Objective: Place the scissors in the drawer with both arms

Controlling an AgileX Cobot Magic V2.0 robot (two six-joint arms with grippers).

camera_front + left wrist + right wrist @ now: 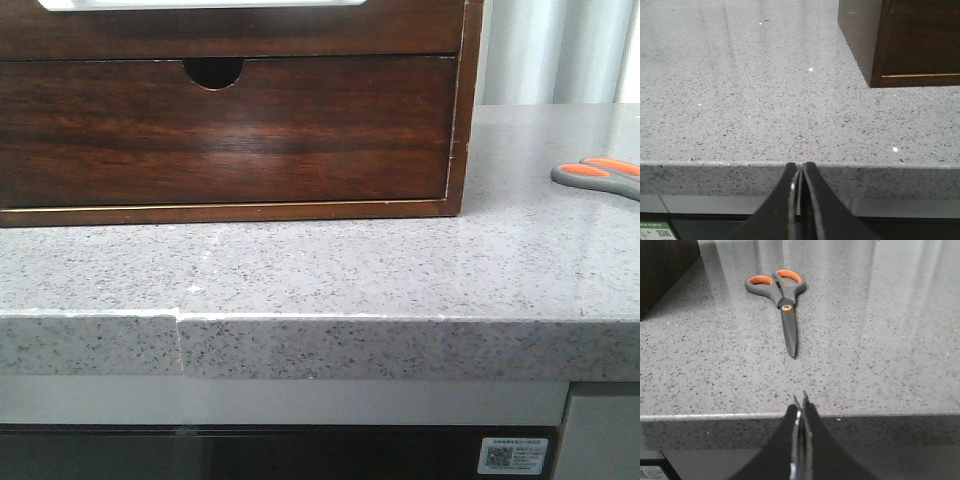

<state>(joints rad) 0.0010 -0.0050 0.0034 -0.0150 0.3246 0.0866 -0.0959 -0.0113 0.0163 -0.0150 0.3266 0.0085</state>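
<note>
The scissors (pixel 783 300) lie flat on the grey speckled counter with their grey, orange-lined handles away from me and the blade tip pointing at my right gripper (pixel 800 401). They also show at the far right edge of the front view (pixel 600 176). My right gripper is shut and empty, hovering at the counter's front edge, apart from the scissors. My left gripper (pixel 800 167) is shut and empty at the counter's front edge, left of the cabinet. The drawer (pixel 410 30) is the lower, taller front of the cabinet with the semicircular notch, closed. Neither gripper shows in the front view.
The dark wood cabinet (pixel 455 150) stands at the back left of the counter; its lower, taller drawer front (pixel 230 130) with a semicircular notch is closed. Its corner shows in the left wrist view (pixel 910 45) and the right wrist view (pixel 660 270). The counter's front edge (pixel 320 345) drops off.
</note>
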